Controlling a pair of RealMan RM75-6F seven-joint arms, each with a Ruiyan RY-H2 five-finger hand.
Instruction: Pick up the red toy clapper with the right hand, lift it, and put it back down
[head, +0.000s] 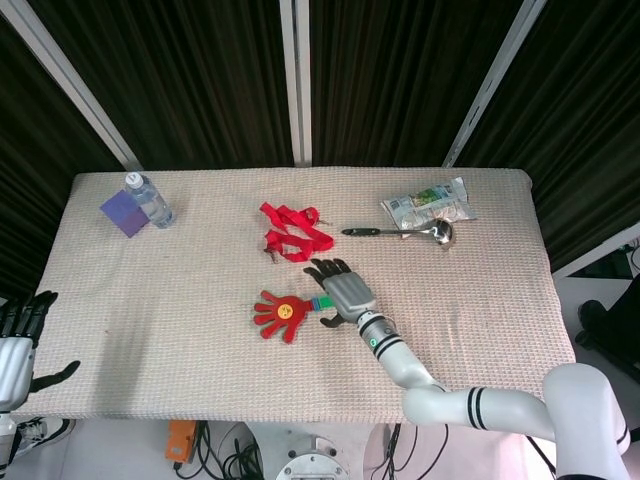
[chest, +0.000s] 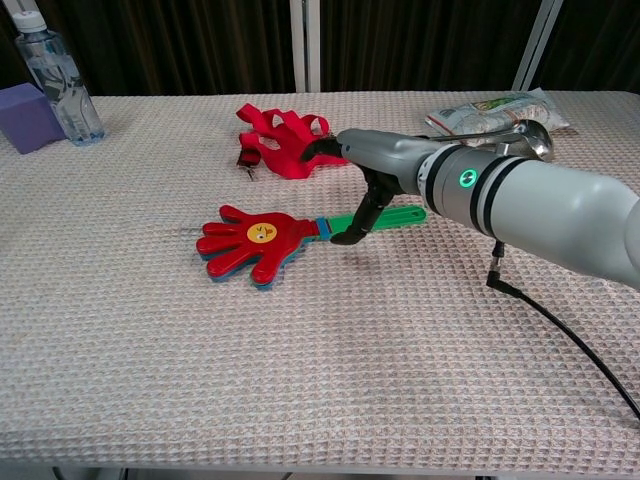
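**Green handle directly beneath the right hand's fingers**

Red toy clapper (chest: 255, 240) lies flat on the woven table cloth (chest: 300, 380), its long axis running from the red palm-shaped head, out beyond the fingertips on the thumb's side, along the green handle (chest: 395, 215) that passes under the right hand (head: 345, 290) and sticks out past its far edge. The head view puts the hand squarely over the handle's middle; only the blue collar next to the head and a short stretch of the green handle show beside it.

The right hand is palm-down, fingers (chest: 325, 150) stretched forward and apart above the handle, while the thumb (chest: 355, 225) hangs down with its tip at the near edge of the handle close to the collar. Whether the thumb tip actually touches the handle or rests on the cloth just beside it is hard to tell from the chest view. Nothing is held; the spread is wide.

The left hand (head: 18, 335) sits off the table's corner, well apart from the clapper, fingers extended and holding nothing, so the right is by far the nearer.

For the grasp, the fingers probably need to curl down across the handle's short axis to meet the thumb; the clapper is not yet lifted.
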